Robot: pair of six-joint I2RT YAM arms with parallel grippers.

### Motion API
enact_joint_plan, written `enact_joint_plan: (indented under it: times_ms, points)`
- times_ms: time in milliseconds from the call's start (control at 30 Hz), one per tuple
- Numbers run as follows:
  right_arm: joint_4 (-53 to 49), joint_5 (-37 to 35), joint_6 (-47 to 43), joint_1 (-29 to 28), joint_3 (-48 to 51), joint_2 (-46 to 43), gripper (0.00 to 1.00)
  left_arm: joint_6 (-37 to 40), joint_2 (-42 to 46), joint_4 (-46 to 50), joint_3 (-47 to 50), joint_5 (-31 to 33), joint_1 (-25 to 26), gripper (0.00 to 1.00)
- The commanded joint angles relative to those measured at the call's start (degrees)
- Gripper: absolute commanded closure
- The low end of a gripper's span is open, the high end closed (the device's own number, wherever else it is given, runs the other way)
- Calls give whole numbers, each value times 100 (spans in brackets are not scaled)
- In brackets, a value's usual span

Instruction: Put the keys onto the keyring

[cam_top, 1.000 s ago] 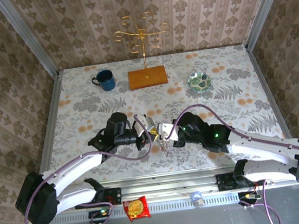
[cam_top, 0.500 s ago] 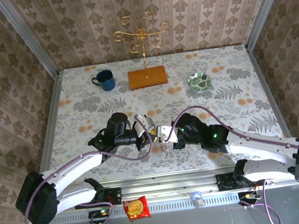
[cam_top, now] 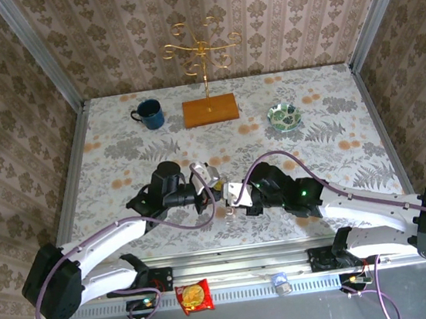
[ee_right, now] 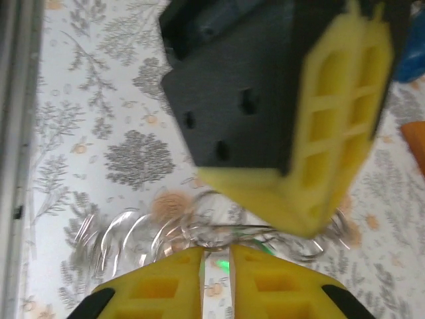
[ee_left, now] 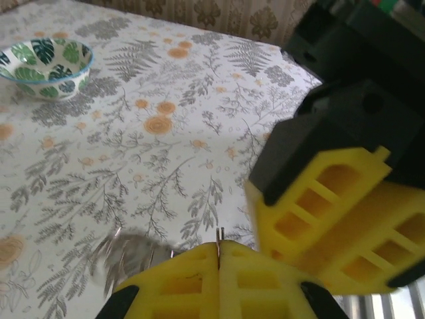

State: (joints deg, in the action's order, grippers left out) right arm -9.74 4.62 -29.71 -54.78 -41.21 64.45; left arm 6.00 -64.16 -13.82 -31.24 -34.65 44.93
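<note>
Floral-print table (cam_top: 119, 151), patterned walls on three sides. Back row, unchanged from a second ago: blue mug (cam_top: 147, 114), gold branched stand (cam_top: 201, 48) on its wooden base (cam_top: 210, 110), green leaf-pattern bowl (cam_top: 283, 116). Snack packet (cam_top: 193, 296) on the rail below my arm bases.

Item 1, my left gripper (ee_left: 218, 256): yellow fingers pressed together on a thin metal edge, seemingly part of the keyring (ee_right: 219, 234). It sits near the table's front centre, its position barely changed.

Item 2, my right gripper (ee_right: 216, 264): fingers nearly closed with a narrow slit between them. The keyring's silvery wire loops cross their tips and a green speck shows in the slit. Whether they grip anything I cannot tell. Since a second ago this arm has slid a little toward the front edge, close against the left gripper.

Item 3, keys (cam_top: 229, 212): a small metal bunch dangling beneath the two grippers. Colour silvery.
</note>
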Motion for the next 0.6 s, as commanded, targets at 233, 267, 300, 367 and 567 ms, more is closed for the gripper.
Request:
enact_joint_plan:
  times_ms: [233,267,300,367,567]
  points:
    - [594,792,1210,784,752,-1480,79,435,195,-2093,835,-490,-38,100]
    - [816,816,1330,848,869,-1534,79,453,173,-2131,863,-535,-45,100]
    - [1002,847,1432,887,956,-1544,79,464,153,-2171,896,-591,-46,100]
    - [1233,947,1540,907,1035,-1428,80,464,100,-2336,982,-688,-54,100]
    - [1810,1327,1698,914,1130,-912,78,384,0,-2887,1188,-777,-48,100]
